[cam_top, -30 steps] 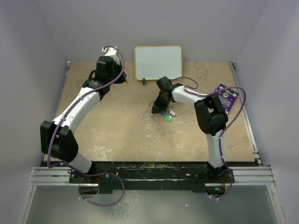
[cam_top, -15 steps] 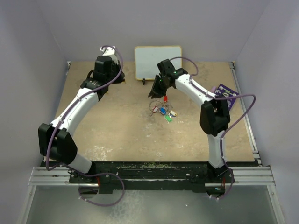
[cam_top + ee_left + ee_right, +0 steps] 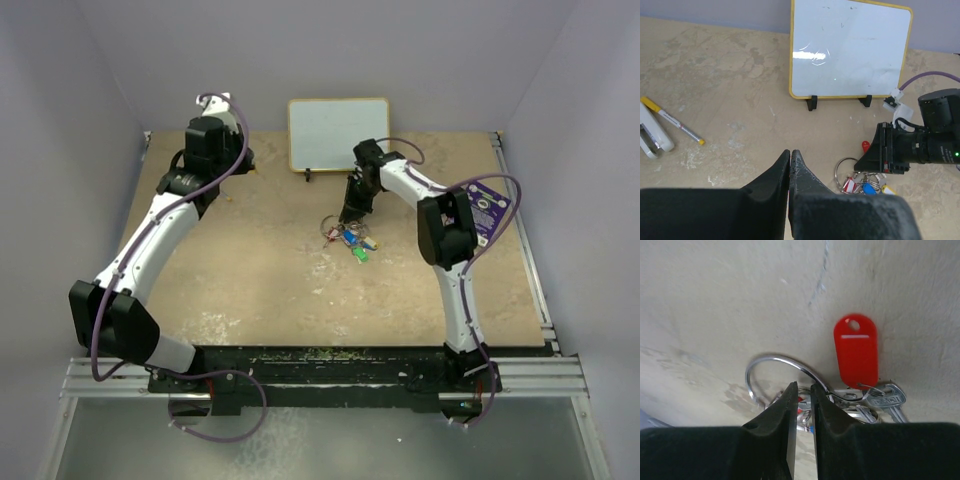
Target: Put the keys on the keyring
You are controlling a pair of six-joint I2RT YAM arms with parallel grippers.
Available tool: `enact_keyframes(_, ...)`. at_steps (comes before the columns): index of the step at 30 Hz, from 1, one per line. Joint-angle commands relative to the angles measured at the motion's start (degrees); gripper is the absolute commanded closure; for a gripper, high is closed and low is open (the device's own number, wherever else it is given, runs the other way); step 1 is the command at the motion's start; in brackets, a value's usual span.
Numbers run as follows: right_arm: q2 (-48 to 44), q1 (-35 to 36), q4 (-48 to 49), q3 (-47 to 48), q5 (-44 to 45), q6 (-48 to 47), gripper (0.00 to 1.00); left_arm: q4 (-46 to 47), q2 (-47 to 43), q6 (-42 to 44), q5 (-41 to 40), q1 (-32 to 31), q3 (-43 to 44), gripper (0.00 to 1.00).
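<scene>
The keyring (image 3: 771, 360) is a thin silver loop lying on the table, and it also shows in the left wrist view (image 3: 842, 167). A red-tagged key (image 3: 856, 351) lies flat just past it, its silver key (image 3: 887, 400) to the right. Red, blue and yellow tagged keys (image 3: 865, 186) are bunched at the ring; in the top view the bunch (image 3: 352, 241) shows with a green tag. My right gripper (image 3: 802, 385) hangs low over the ring, jaws a narrow gap apart with nothing seen between them. My left gripper (image 3: 790, 151) is shut and empty, far to the left.
A small whiteboard (image 3: 338, 133) stands on feet behind the keys. A yellow-capped marker (image 3: 672, 120) and a white object (image 3: 652, 136) lie at the far left. A purple card (image 3: 487, 208) lies to the right, near the table's rail.
My right gripper rose toward the whiteboard, then came back down over the bunch; the red tag still lies on the table. My left arm swung left.
</scene>
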Motion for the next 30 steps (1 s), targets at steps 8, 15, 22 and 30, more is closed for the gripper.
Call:
enact_keyframes(8, -7.9, 0.5, -0.7, -13.7, 2.4, -3.3, 0.81, 6.5, 2.4, -0.2, 13.3, 0.3, 4.4, 0.97)
enact_keyframes(15, -18.6, 0.0, 0.7, -30.7, 5.9, 0.1, 0.81, 9.3, 3.8, -1.1, 20.4, 0.3, 5.0, 0.97)
enact_keyframes(22, -32.8, 0.2, 1.7, -43.6, 9.2, 5.0, 0.8, 12.6, 4.6, -2.4, 25.6, 0.3, 4.9, 0.97)
enact_keyframes(30, -46.8, 2.9, -1.5, -36.0, 19.0, 1.5, 0.78, 11.6, 6.1, -5.1, 27.6, 0.4, 4.4, 0.97)
